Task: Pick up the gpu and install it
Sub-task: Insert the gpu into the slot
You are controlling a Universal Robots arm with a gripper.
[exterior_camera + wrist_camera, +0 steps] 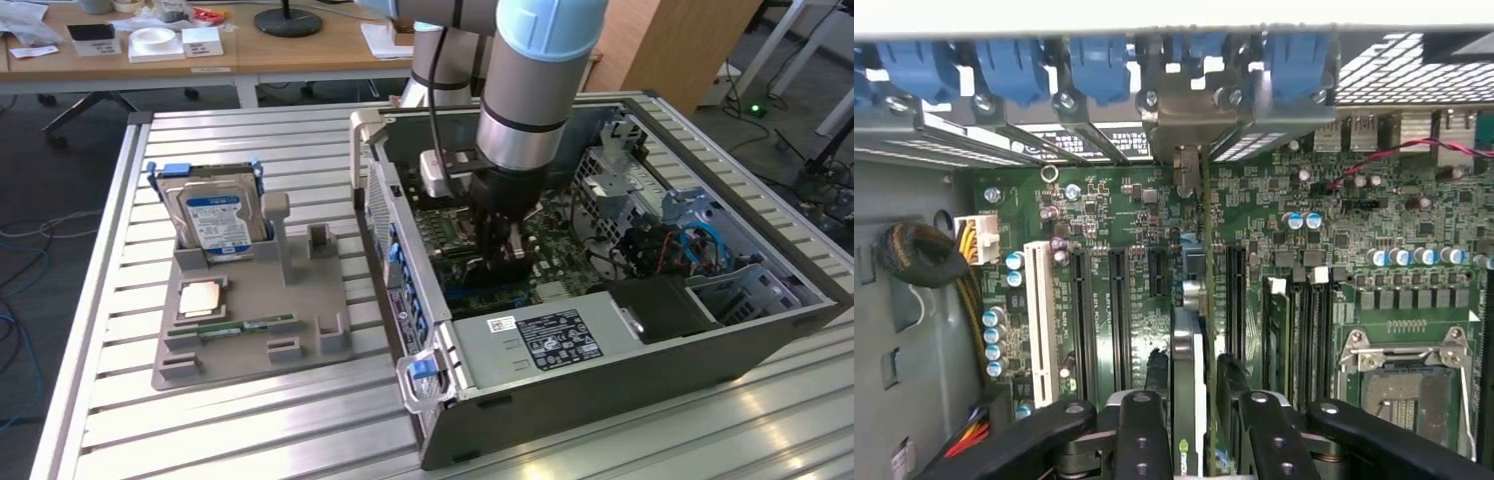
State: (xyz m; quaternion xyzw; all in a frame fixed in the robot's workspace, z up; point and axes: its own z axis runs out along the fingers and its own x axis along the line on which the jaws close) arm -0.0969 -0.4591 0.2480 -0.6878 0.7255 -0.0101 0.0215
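Observation:
The gpu [1189, 330] stands on edge in a motherboard slot inside the open computer case [574, 385], and its metal bracket [1189, 125] meets the case's rear wall. My gripper [1191, 385] straddles the card from above. One black finger [1144, 430] stands on each side, and the jaws are closed on the card. In the exterior view the arm reaches straight down into the case, and the gripper [501, 255] sits low over the motherboard [461, 255].
Blue slot clips [1094, 65] line the case's rear wall. The power supply [547, 345] and drive cage [667, 230] crowd the case. On the exterior view's left, a grey holder [314, 330] carries a hard drive [218, 218], a processor [200, 297] and a green memory stick [247, 325].

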